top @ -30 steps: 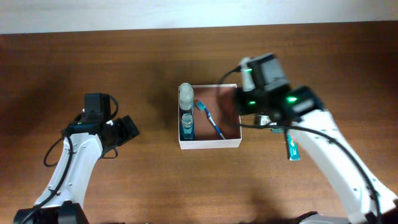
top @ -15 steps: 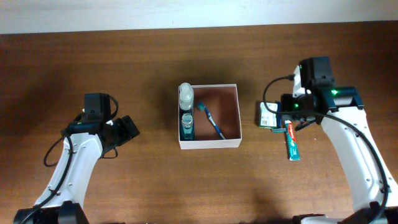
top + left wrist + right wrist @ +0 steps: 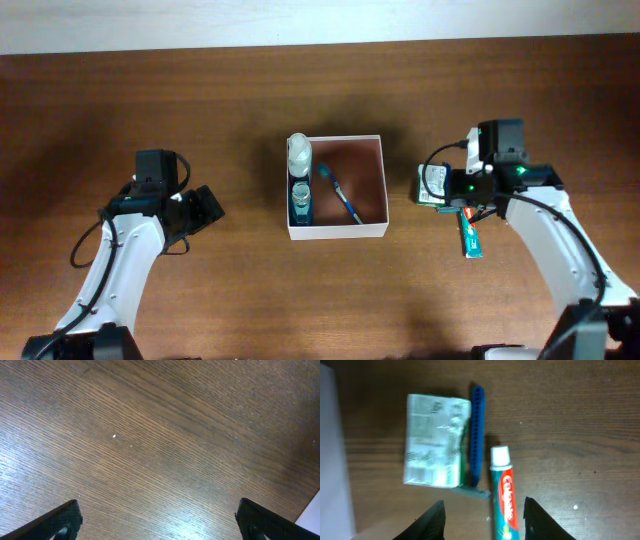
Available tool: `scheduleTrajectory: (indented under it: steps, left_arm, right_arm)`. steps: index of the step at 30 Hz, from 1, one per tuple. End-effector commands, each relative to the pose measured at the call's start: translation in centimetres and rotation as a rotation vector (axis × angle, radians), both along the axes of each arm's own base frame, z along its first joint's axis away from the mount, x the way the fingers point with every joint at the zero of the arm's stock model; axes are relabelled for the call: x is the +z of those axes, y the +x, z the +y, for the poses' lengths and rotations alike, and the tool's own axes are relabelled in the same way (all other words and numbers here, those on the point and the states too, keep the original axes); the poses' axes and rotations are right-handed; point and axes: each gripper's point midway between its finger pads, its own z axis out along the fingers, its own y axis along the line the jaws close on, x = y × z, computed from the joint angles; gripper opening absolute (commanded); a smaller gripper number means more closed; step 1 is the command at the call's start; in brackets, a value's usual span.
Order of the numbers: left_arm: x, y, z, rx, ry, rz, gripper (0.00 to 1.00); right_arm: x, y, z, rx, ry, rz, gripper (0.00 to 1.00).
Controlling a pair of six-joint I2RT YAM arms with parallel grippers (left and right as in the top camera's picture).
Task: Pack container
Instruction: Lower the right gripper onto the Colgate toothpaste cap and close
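So the container (image 3: 366,168) sits pretty much mid-table with its open top up, which makes sense since stuff gets dropped in from above. Two bottles (image 3: 300,180) are lined up along its left wall and a blue toothbrush (image 3: 340,194) lies slanted beside them, leaving the right half bare for whatever's left. The leftovers sit in a cluster on the table just off the container's right wall, toward the right edge: the green-and-white packet (image 3: 436,440), a slim blue thing (image 3: 476,435) touching its side (comb or razor, can't tell), and a toothpaste tube (image 3: 504,492) just beside that, cap pointing away from me. I've got the right gripper (image 3: 482,521) coming down straight above that cluster, pointing down, fingers partway apart with nothing in them. The tube runs right between them in the wrist view, so my guess is that's the next grab. The left gripper (image 3: 160,520) is off on the left side of the table, spread as wide as it goes, over bare wood and holding nothing, arm folded back out of the way.
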Motion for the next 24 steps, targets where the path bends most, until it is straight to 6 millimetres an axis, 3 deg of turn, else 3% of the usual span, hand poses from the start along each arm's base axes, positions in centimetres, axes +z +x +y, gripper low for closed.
scheduleTrajectory:
  steps: [1, 14, 24]
  left_arm:
    - [-0.2, 0.0, 0.2, 0.003, 0.007, 0.007, 1.00]
    - [-0.2, 0.0, 0.2, 0.003, 0.007, 0.007, 1.00]
    - [-0.2, 0.0, 0.2, 0.003, 0.007, 0.007, 1.00]
  right_arm:
    - [-2.0, -0.7, -2.3, -0.032, -0.119, 0.046, 0.44]
    - [-6.6, -0.4, -2.3, -0.028, -0.124, 0.140, 0.45]
    - [-7.1, -0.4, -2.3, -0.027, -0.119, 0.152, 0.44]
